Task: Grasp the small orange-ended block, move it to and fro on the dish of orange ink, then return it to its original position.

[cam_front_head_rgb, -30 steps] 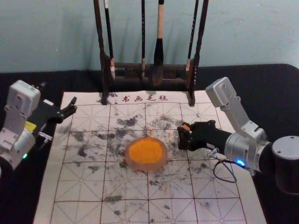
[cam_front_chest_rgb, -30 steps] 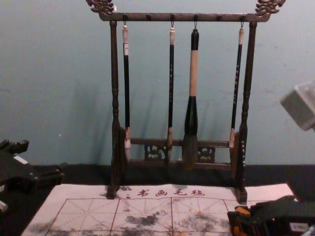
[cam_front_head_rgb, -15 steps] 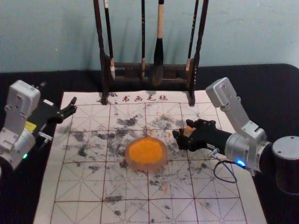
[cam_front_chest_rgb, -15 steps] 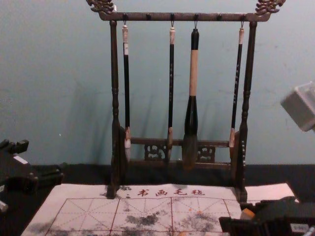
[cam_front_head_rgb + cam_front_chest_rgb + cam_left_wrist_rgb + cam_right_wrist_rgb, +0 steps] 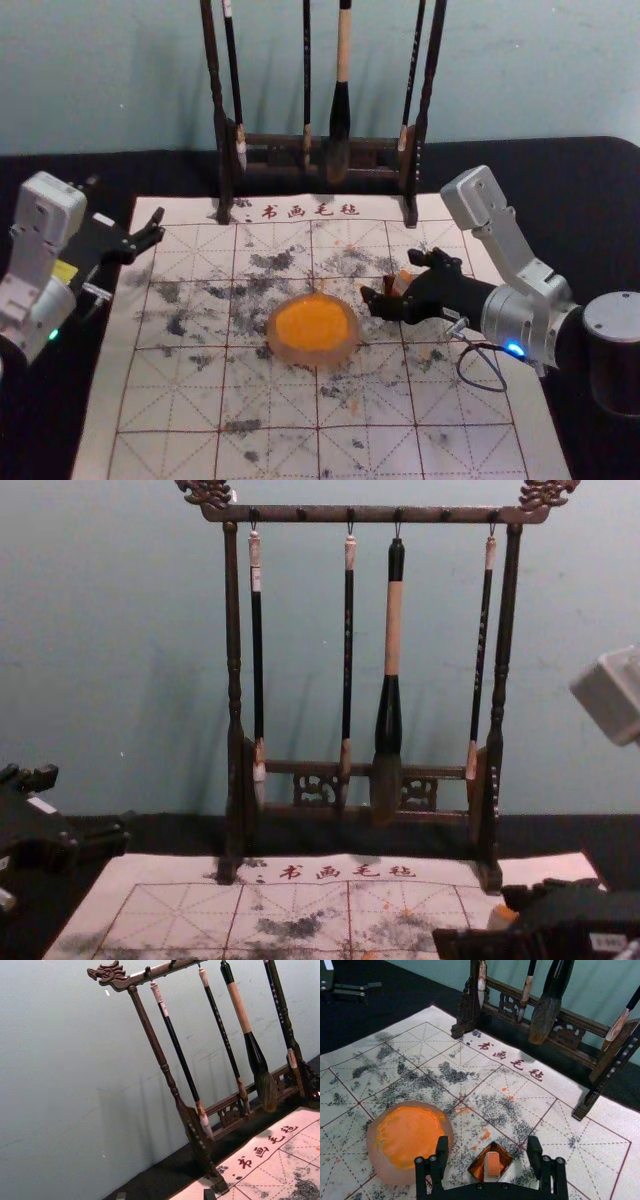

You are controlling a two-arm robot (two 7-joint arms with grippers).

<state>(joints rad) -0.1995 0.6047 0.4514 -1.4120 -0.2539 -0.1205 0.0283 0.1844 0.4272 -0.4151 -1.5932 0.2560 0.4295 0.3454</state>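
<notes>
The right tool (image 5: 393,278) is reaching over the mat (image 5: 270,400), its fingers standing spread with clearance on both sides of the orange-ended block (image 5: 493,1164). The block is resting in a small brown tray (image 5: 478,1166) near the ink dish (image 5: 313,357). The left tool (image 5: 127,199) is idling, spread, near the mat's left edge.

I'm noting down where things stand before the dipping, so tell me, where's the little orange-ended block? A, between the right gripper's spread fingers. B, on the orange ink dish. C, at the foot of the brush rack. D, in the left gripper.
A: the block sits in a small holder between the right gripper's open fingers.
</notes>
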